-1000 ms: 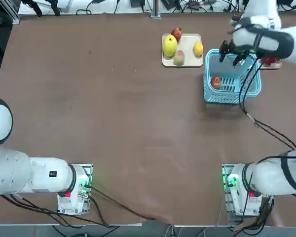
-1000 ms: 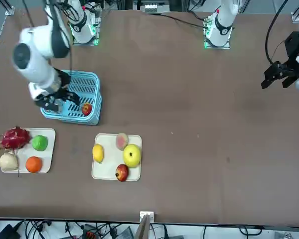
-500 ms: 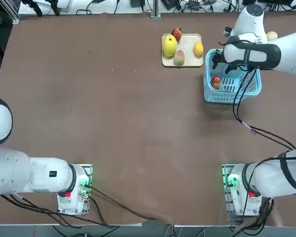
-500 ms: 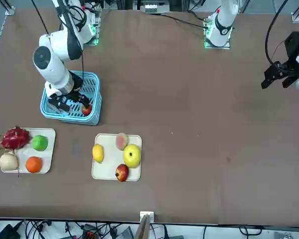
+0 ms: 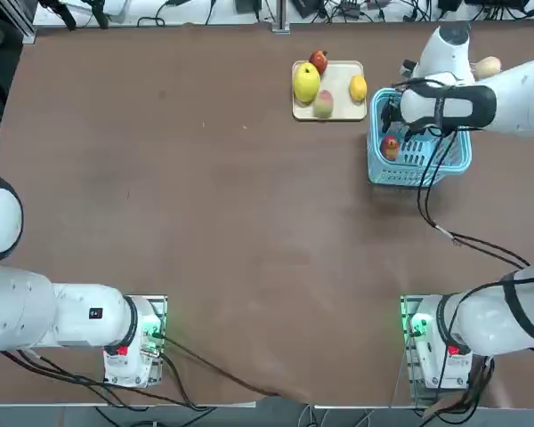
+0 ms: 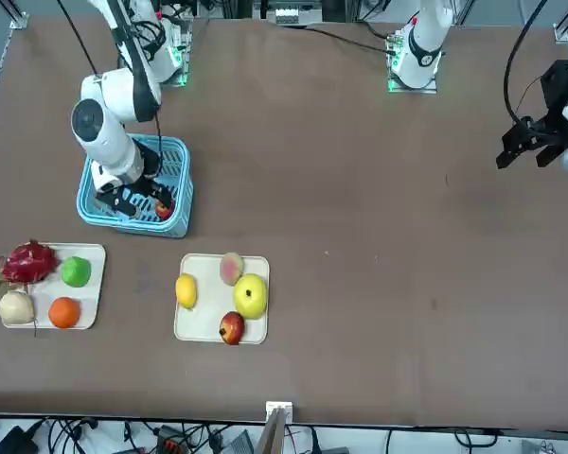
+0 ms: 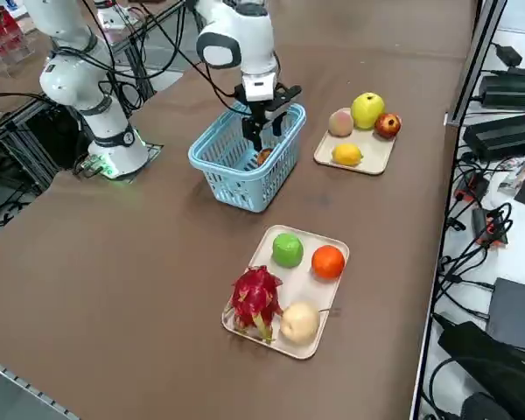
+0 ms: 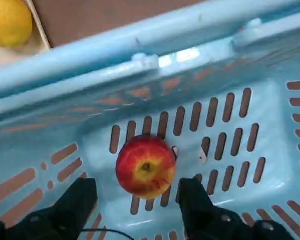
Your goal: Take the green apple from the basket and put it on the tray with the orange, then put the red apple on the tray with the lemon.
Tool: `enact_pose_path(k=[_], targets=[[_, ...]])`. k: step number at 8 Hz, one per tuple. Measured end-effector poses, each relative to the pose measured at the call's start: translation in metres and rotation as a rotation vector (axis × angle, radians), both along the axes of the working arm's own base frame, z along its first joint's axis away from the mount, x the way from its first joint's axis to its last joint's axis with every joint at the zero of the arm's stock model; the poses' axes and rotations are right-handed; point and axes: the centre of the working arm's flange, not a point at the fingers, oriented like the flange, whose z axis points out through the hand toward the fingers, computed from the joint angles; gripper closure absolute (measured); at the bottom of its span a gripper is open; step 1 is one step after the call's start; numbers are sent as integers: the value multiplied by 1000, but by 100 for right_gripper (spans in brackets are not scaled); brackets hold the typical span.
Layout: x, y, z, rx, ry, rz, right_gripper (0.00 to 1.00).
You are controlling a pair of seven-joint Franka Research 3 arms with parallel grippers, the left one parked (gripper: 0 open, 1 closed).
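Red apple (image 8: 146,166) with yellowish patches is lying on the slatted floor of the light blue plastic basket (image 7: 236,185), close to the wall nearer the tray with the lemon. The right gripper (image 8: 139,191) is reaching down into the basket, its two black fingers spread, one on either side of the apple, and it is holding nothing. The basket is standing on the brown table (image 6: 360,227). Just beside it, apart from its wall, the cream-beige tray (image 6: 205,326) is carrying four fruits: the yellow lemon (image 6: 186,290), a pinkish peach (image 6: 231,268), a big yellow-green apple (image 6: 250,295) and a darker red apple (image 6: 232,327). On the basket's other outer side, also apart from it, the whitish rectangular tray (image 7: 284,344) is bearing the green apple (image 7: 288,250) and the orange (image 7: 328,262) next to each other, while a magenta dragon fruit (image 7: 255,299) and a pale beige round fruit (image 7: 300,323) with a thin stalk are sharing the rest of that tray. The white right arm (image 6: 114,147) is extending over the basket.
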Motion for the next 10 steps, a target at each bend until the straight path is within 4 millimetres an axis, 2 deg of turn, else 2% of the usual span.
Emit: enact_pose_path(k=[10], targets=[[2, -4, -52, -1, -43, 25, 0]])
